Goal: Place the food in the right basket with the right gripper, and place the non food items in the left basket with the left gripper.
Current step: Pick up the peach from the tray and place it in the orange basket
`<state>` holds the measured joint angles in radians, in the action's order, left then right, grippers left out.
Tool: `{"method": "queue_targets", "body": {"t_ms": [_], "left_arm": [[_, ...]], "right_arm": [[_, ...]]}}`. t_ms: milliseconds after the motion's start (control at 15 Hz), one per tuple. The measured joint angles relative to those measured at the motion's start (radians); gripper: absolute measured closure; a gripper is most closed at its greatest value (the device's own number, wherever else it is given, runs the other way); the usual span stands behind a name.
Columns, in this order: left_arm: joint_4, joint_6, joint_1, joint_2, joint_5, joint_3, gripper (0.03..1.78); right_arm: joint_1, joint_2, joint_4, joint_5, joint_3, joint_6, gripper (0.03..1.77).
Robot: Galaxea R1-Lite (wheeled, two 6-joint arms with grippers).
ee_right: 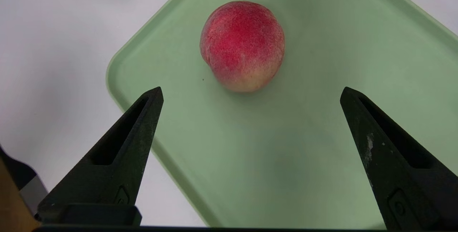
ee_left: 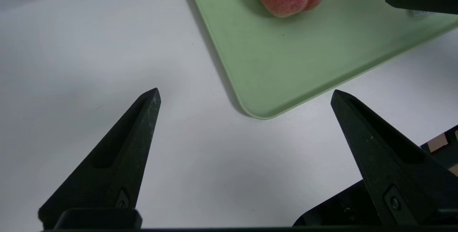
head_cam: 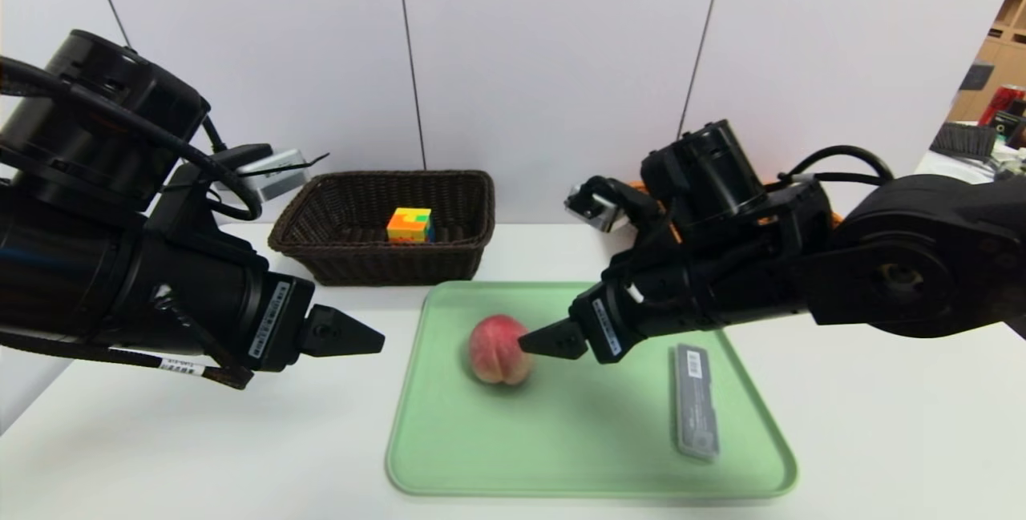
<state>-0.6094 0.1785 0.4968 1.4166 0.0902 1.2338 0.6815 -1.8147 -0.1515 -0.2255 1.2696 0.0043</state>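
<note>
Two grippers stand wide, empty: left gripper (ee_left: 245, 94) off the tray (head_cam: 593, 472) corner, right gripper (ee_right: 250, 92) over tray facing peach (ee_right: 242, 46). Dark basket (head_cam: 321, 260) behind tray holds cube (head_cam: 409, 225); case (head_cam: 694, 400) on tray

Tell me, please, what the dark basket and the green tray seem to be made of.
The dark basket looks like woven wicker, real or plastic: its walls show a fine crossed weave. The green tray looks like moulded plastic with a matte finish: even colour, rounded corners, smooth raised rim.
</note>
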Motion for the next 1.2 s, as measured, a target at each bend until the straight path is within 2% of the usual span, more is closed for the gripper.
{"method": "queue_targets", "body": {"t_ms": [400,867,1200], "left_arm": [[0.001,-0.049,-0.087,-0.039,-0.024,-0.026,0.12],[0.008,-0.050,-0.097,-0.048,-0.024,-0.026,0.12],[0.010,-0.049,-0.105,-0.045,-0.024,-0.023,0.12]], "right_arm": [[0.037,-0.108,0.003,0.018,0.065,0.000,0.09],[0.069,-0.214,-0.004,0.032,0.165,0.000,0.09],[0.075,-0.273,-0.003,0.041,0.180,-0.002,0.09]]}}
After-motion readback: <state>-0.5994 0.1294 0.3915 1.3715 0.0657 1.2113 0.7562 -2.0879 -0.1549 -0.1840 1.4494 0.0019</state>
